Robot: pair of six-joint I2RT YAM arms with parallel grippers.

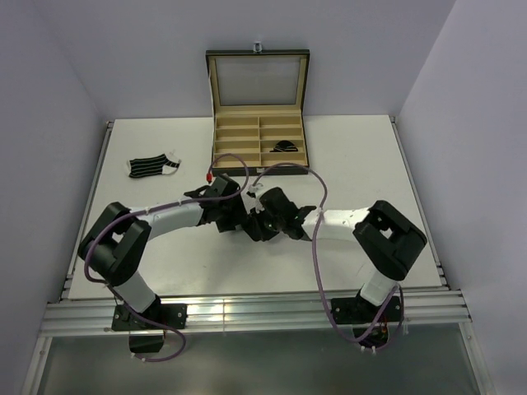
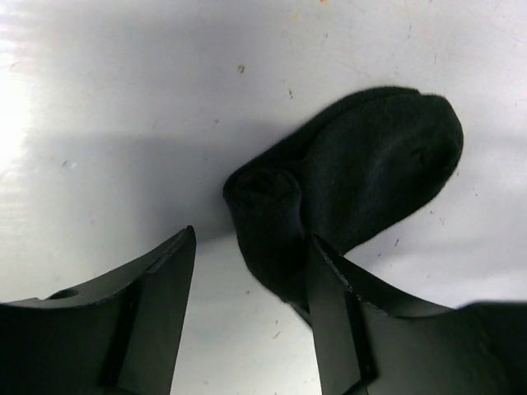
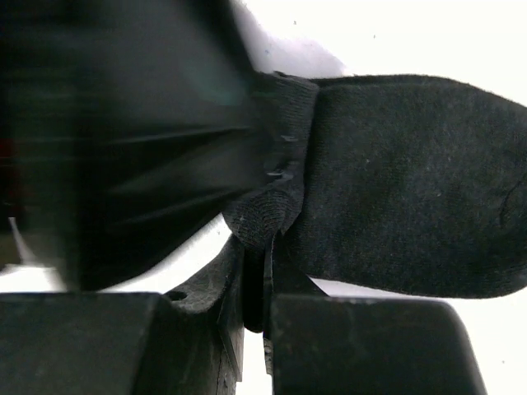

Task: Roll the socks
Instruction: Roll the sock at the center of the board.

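A plain black sock (image 2: 379, 164) lies mid-table, one end rolled into a tight tube and the rest flat. A black, white-striped sock (image 1: 152, 167) lies flat at far left. A dark bundle (image 1: 286, 147) sits in a right compartment of the box (image 1: 239, 136).

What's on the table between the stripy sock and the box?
Nothing, just bare white table between the stripy sock and the box, seen in the top view.

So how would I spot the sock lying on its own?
On the white table, look left of the open tan-lined box. The striped sock lies there alone. Its thin white stripes and flat, unrolled lie set it apart from the plain black sock at mid-table and the rolled bundle in the box.
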